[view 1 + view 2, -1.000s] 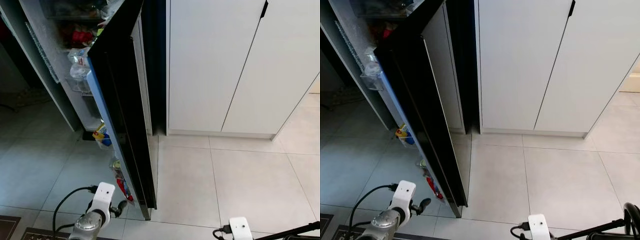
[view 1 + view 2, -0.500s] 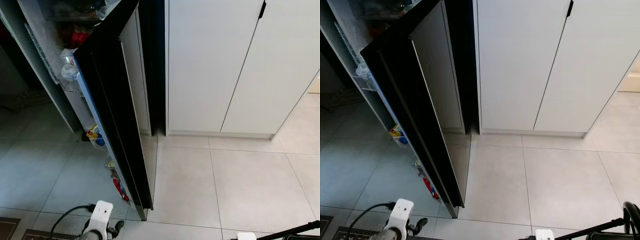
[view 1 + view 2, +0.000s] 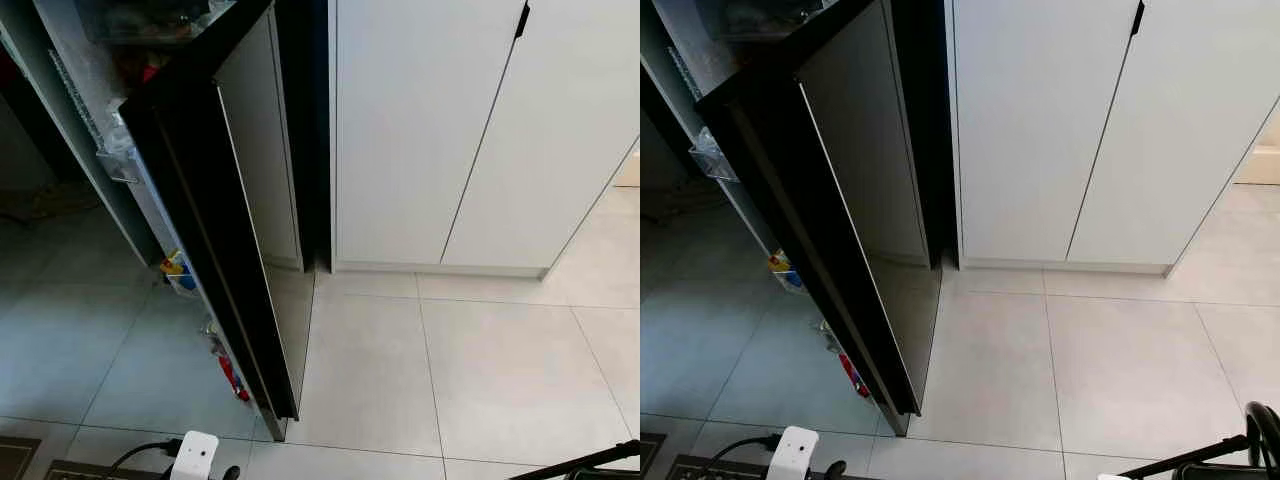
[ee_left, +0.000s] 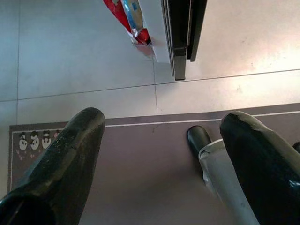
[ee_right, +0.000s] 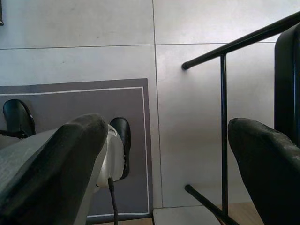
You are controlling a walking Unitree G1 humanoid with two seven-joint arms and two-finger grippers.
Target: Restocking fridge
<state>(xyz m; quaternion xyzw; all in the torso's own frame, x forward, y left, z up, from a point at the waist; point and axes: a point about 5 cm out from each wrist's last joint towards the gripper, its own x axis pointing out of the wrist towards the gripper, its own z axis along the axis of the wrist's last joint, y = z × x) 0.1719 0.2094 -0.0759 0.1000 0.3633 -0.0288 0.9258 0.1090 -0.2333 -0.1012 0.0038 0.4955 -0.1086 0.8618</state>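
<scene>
Fridge door (image 3: 215, 250) now swung further shut, red packet (image 4: 129, 21) in its bin; both pincers empty, fingers apart.

White wrist module (image 3: 195, 457), black cable (image 3: 140, 455)

Pale tiled floor (image 3: 480, 370) bearing grey mat (image 4: 154, 173)
</scene>
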